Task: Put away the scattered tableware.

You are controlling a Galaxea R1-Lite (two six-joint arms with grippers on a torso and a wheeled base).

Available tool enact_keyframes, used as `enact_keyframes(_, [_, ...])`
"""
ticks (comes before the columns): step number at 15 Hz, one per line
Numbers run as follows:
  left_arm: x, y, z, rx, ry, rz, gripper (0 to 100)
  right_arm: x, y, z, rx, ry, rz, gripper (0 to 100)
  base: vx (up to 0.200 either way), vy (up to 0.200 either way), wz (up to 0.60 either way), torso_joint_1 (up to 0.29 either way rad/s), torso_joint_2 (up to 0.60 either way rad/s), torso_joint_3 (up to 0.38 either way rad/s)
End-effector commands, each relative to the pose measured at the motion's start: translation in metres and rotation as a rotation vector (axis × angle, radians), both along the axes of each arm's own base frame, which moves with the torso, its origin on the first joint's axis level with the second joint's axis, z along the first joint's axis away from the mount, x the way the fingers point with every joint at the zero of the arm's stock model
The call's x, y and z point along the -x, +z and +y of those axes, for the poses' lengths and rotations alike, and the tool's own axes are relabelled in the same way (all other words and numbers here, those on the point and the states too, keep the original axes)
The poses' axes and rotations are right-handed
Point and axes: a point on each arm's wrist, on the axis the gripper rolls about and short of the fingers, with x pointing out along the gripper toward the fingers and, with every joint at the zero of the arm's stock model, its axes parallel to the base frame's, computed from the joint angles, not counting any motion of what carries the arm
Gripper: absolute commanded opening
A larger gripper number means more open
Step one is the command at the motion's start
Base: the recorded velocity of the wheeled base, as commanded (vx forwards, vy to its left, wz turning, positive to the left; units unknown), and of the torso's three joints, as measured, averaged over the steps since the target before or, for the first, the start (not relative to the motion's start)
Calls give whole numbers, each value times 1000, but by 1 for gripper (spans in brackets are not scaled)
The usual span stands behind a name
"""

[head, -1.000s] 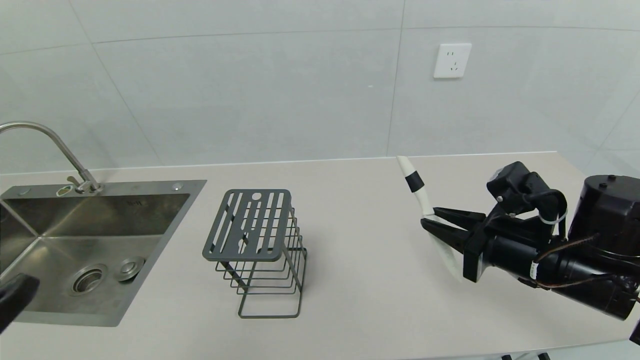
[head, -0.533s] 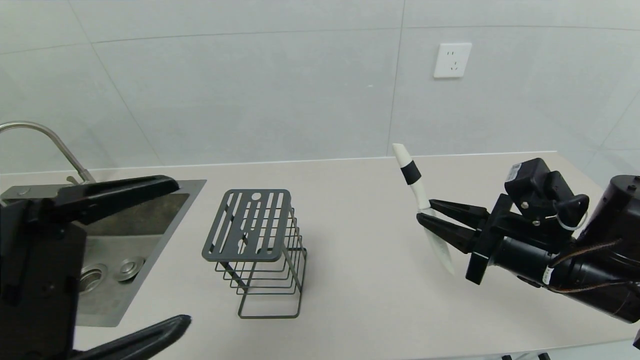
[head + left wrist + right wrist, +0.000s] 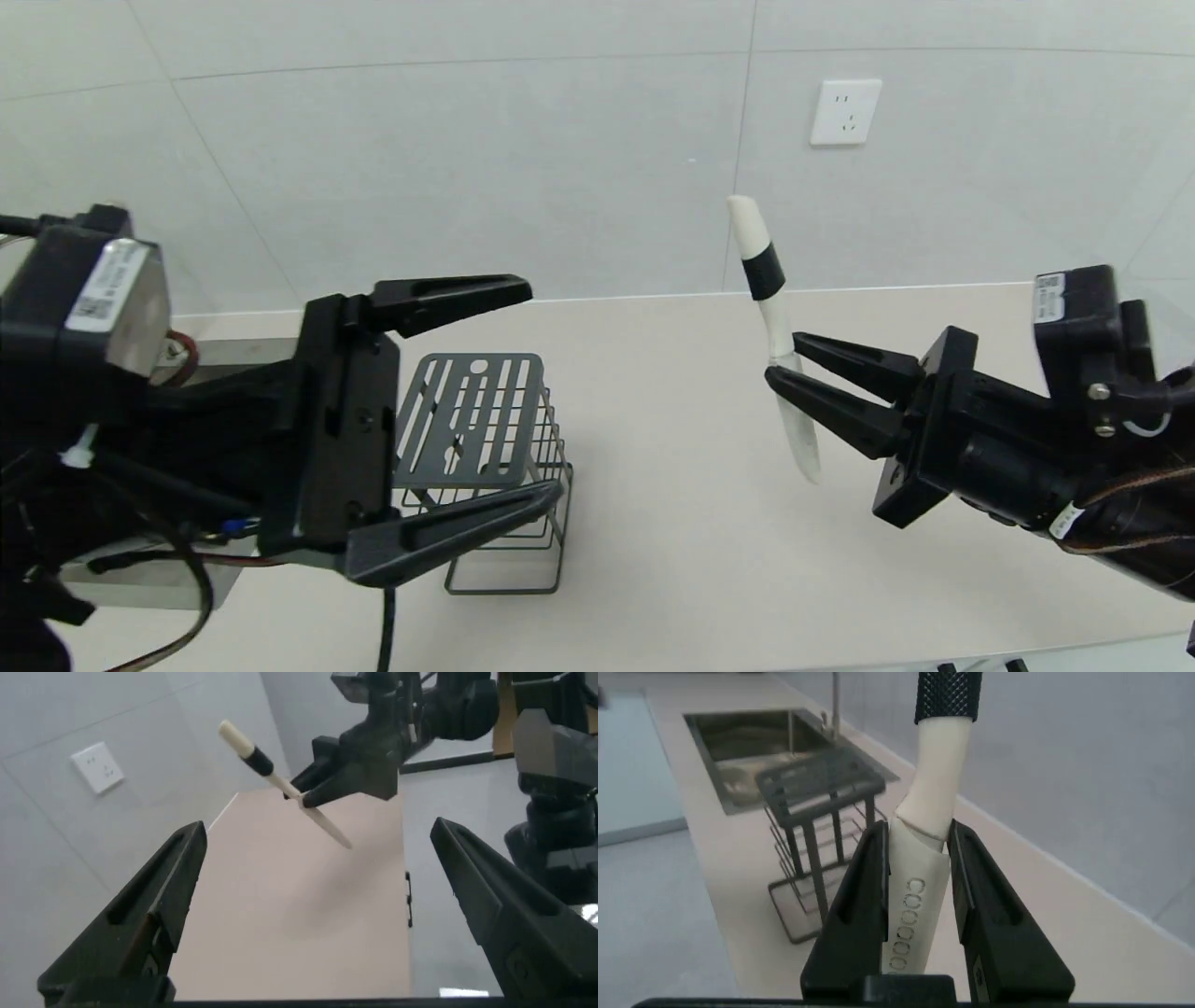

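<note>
Now the right hand (image 3: 782,359) has lifted the knife (image 3: 769,308) higher than it was a second ago. The handle's tip then sat level with the back edge of the counter (image 3: 672,392); it now stands well up against the wall, and the knife is more upright. The hand is clamped on the white blade just below where it meets the handle. The black-banded handle points up and the blade tip points down, leaning a little, in the air over the right half of the counter.

The left hand (image 3: 541,387) was only a dark tip at the near left corner a second ago. It has since come into full view with its two fingers spread wide and nothing between them. From the head view it covers most of the sink (image 3: 752,737) at the counter's left end, and its lower finger crosses the front of the rack (image 3: 467,411). The rack is a dark wire frame with a slotted top, standing left of the counter's middle and well apart from the knife.

The faucet (image 3: 834,700) rises behind the sink. A wall socket (image 3: 845,112) is set in the tiles above the right end. The left hand points toward the knife across open counter.
</note>
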Motion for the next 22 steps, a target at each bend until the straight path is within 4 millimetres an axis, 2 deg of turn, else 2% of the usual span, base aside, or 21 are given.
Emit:
enact_keyframes(1, [-28, -21, -33, -3, -60, 73, 100, 2, -6, -1, 12, 10, 12, 0, 0, 0, 0, 0, 0, 0])
enact_keyframes(4, [-44, -25, -50, 54, -78, 67, 100, 8, 0, -4, -2, 23, -14, 0, 0, 0, 0, 0, 0, 0])
enact_keyframes(5, [-48, -27, -62, 80, -102, 92, 100, 14, 1, -4, 4, 58, -32, 0, 0, 0, 0, 0, 0, 0])
enact_keyframes(9, [-51, -28, -82, 105, -132, 138, 100, 30, 8, -4, -11, 106, -69, 0, 0, 0, 0, 0, 0, 0])
enact_keyframes(12, [-56, -22, -96, 142, -135, 138, 100, 38, 1, -6, 3, 124, -51, 0, 0, 0, 0, 0, 0, 0])
enact_keyframes(19, [-46, -13, -110, 186, -147, 138, 100, 43, -5, -10, 13, 125, -43, 0, 0, 0, 0, 0, 0, 0])
enact_keyframes(22, [-33, -7, -118, 201, -190, 166, 100, 43, -5, -10, 14, 126, -42, 0, 0, 0, 0, 0, 0, 0])
